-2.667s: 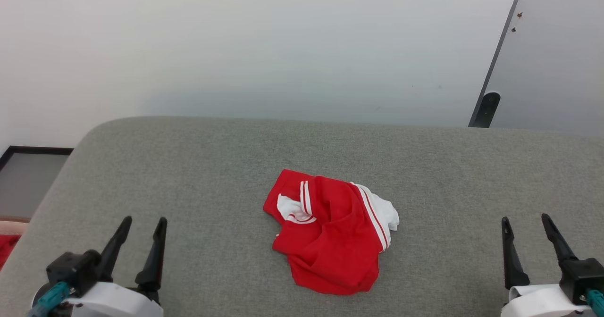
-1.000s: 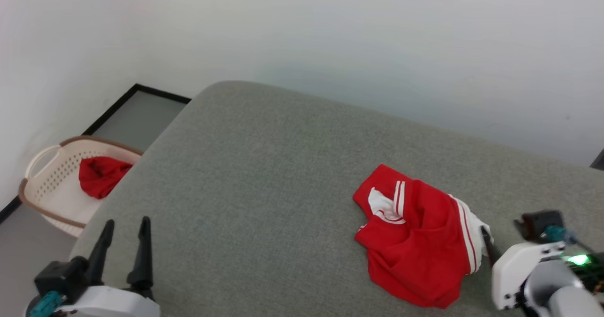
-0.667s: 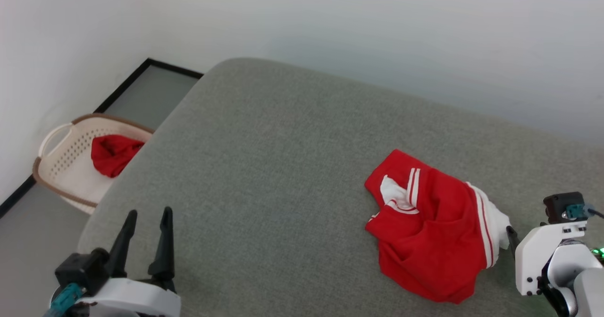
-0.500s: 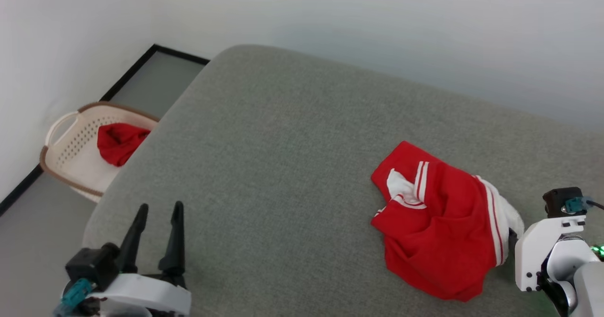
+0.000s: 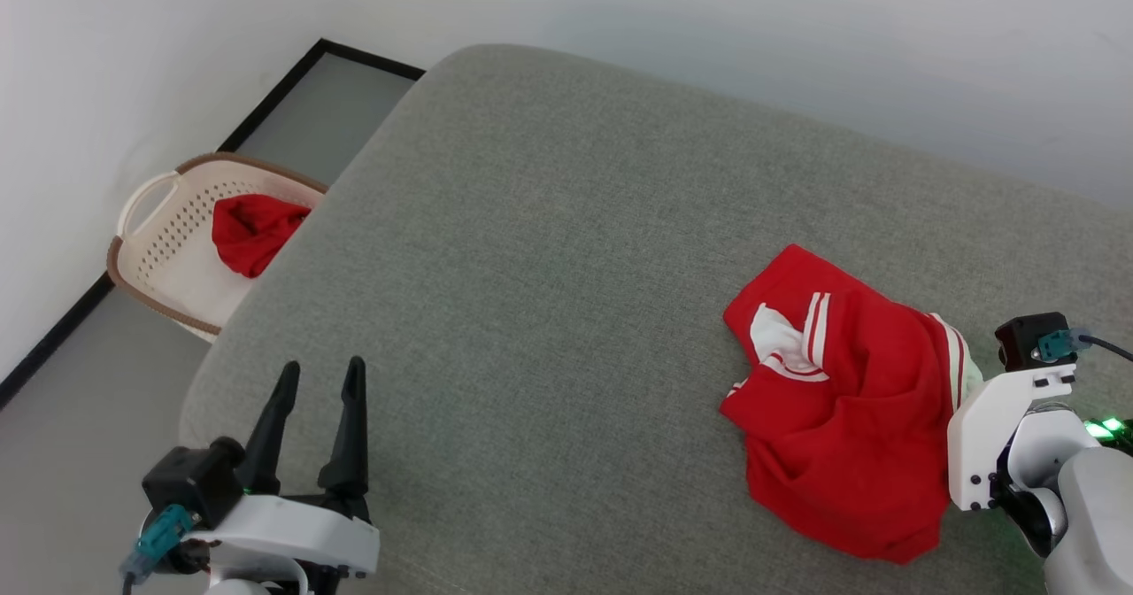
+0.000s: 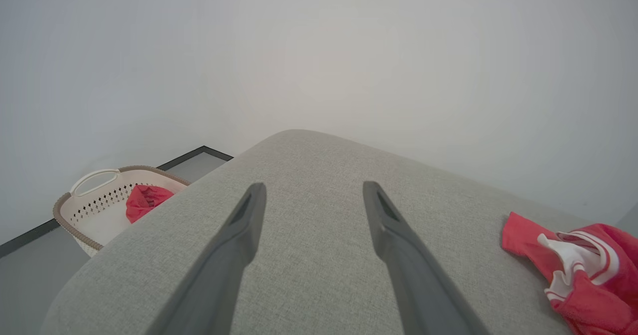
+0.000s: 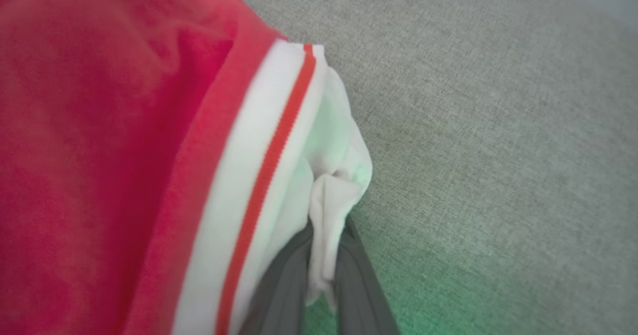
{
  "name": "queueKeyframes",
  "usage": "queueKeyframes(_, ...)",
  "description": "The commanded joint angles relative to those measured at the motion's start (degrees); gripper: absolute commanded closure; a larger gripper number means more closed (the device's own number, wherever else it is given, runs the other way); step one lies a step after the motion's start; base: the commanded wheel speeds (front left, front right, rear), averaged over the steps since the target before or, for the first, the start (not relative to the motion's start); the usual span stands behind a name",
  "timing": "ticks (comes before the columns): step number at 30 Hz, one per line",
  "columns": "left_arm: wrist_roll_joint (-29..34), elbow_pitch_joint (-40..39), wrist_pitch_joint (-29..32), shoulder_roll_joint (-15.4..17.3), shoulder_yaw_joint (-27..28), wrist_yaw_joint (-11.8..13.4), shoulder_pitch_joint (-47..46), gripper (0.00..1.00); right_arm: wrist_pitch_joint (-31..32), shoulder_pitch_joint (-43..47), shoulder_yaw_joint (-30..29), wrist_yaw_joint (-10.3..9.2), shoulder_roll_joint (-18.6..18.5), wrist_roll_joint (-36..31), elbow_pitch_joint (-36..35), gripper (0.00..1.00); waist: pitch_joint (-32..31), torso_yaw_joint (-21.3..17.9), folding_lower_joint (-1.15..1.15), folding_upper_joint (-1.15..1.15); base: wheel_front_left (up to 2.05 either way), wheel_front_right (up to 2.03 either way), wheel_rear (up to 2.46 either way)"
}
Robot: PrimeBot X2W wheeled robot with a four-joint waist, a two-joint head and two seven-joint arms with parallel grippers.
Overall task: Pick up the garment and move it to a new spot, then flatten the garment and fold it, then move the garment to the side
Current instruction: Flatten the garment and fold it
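Right wrist view: right hand [image 7: 326,235] tight on white edge of garment [image 7: 99,125]; left hand [image 5: 323,369] wide over open cushion [image 5: 549,267].

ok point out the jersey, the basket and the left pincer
jersey [image 5: 850,418], head view, red body cloth
basket [image 5: 173,227], head view, perforated side wall
left pincer [image 5: 323,365], head view, midway between its fingertips

Garment [image 5: 841,418] on cushion [image 5: 549,267]; basket [image 5: 177,232] off left
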Motion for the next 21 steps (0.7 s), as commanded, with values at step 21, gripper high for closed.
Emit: queueKeyframes(21,0.9,-0.8,0.0,0.1,1.7,-0.2,3.0,0.00,-0.9,3.7,-8.2,-0.04,-8.5,4.0,-2.8,1.00,-4.8,-7.1,0.00,0.00,0.00,0.00,0.00)
